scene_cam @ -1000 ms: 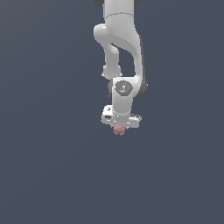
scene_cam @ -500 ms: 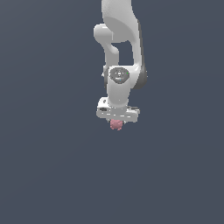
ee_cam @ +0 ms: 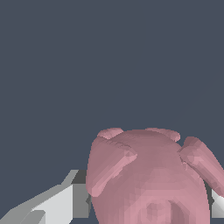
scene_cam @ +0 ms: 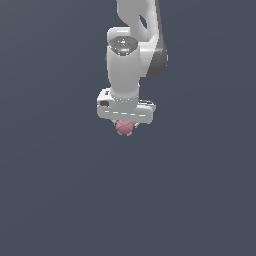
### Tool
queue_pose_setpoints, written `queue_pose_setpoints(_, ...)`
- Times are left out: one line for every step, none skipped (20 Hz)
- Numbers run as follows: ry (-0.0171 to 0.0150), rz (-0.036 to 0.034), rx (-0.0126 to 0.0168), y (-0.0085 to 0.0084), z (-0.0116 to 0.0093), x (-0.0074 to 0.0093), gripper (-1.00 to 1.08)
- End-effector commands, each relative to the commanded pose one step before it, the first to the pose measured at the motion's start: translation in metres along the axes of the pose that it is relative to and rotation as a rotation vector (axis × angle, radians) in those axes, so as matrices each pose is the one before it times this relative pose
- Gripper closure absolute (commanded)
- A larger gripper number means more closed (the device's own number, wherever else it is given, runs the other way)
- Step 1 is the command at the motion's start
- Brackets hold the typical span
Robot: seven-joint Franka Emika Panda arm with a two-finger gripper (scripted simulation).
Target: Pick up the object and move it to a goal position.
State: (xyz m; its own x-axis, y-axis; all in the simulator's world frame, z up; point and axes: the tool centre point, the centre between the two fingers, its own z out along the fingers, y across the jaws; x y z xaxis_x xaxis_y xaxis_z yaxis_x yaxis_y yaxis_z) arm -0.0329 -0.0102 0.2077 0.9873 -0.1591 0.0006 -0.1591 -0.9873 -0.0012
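Just under the white gripper bar (scene_cam: 126, 111) hangs the object (scene_cam: 124, 128), a small pink lump with bumps, far narrower than the bar. Up close in the wrist view, the object (ee_cam: 148, 179) sits pinched between the grey fingers (ee_cam: 72, 197) of the gripper (ee_cam: 144, 201), touching them on both sides. Above rises the white arm (scene_cam: 131, 50) against a plain dark grey background (scene_cam: 50, 190).

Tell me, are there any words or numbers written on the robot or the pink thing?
None: no words, numbers or signs show anywhere.
Pink object: plain and bumpy, no writing.
Gripper and white arm: no label that can be read.
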Motion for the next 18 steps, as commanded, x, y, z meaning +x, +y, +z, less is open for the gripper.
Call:
queue_pose_setpoints(-0.00064, -0.00015, 0.00033, 0.00939, -0.02895, 0.00125, 1.08)
queue_pose_setpoints(0.00000, 0.00000, 0.00000, 0.00356, -0.01117, 0.00079, 1.08)
queue_pose_setpoints(0.00000, 0.00000, 0.00000, 0.00351, -0.01099, 0.00082, 1.08)
queue_pose_setpoints(0.00000, 0.00000, 0.00000, 0.00340, -0.01065, 0.00083, 1.08)
queue_pose_setpoints(0.00000, 0.00000, 0.00000, 0.00327, -0.01025, 0.00084, 1.08)
queue_pose_setpoints(0.00000, 0.00000, 0.00000, 0.00312, -0.00977, 0.00085, 1.08)
queue_pose_setpoints(0.00000, 0.00000, 0.00000, 0.00294, -0.00918, 0.00084, 1.08)
queue_pose_setpoints(0.00000, 0.00000, 0.00000, 0.00274, -0.00857, 0.00083, 1.08)
queue_pose_setpoints(-0.00005, 0.00019, -0.00066, 0.00246, -0.00791, 0.00084, 1.08)
queue_pose_setpoints(0.00000, 0.00000, 0.00000, 0.00236, -0.00737, 0.00080, 1.08)
queue_pose_setpoints(0.00000, 0.00000, 0.00000, 0.00218, -0.00679, 0.00078, 1.08)
queue_pose_setpoints(0.00000, 0.00000, 0.00000, 0.00199, -0.00620, 0.00076, 1.08)
queue_pose_setpoints(0.00000, 0.00000, 0.00000, 0.00181, -0.00563, 0.00073, 1.08)
queue_pose_setpoints(0.00000, 0.00000, 0.00000, 0.00163, -0.00506, 0.00070, 1.08)
queue_pose_setpoints(0.00000, 0.00000, 0.00000, 0.00145, -0.00450, 0.00066, 1.08)
queue_pose_setpoints(0.00004, -0.00002, -0.00069, 0.00102, -0.00395, 0.00059, 1.08)
queue_pose_setpoints(0.00000, 0.00000, 0.00000, 0.00110, -0.00341, 0.00055, 1.08)
queue_pose_setpoints(0.00000, 0.00000, 0.00000, 0.00092, -0.00287, 0.00049, 1.08)
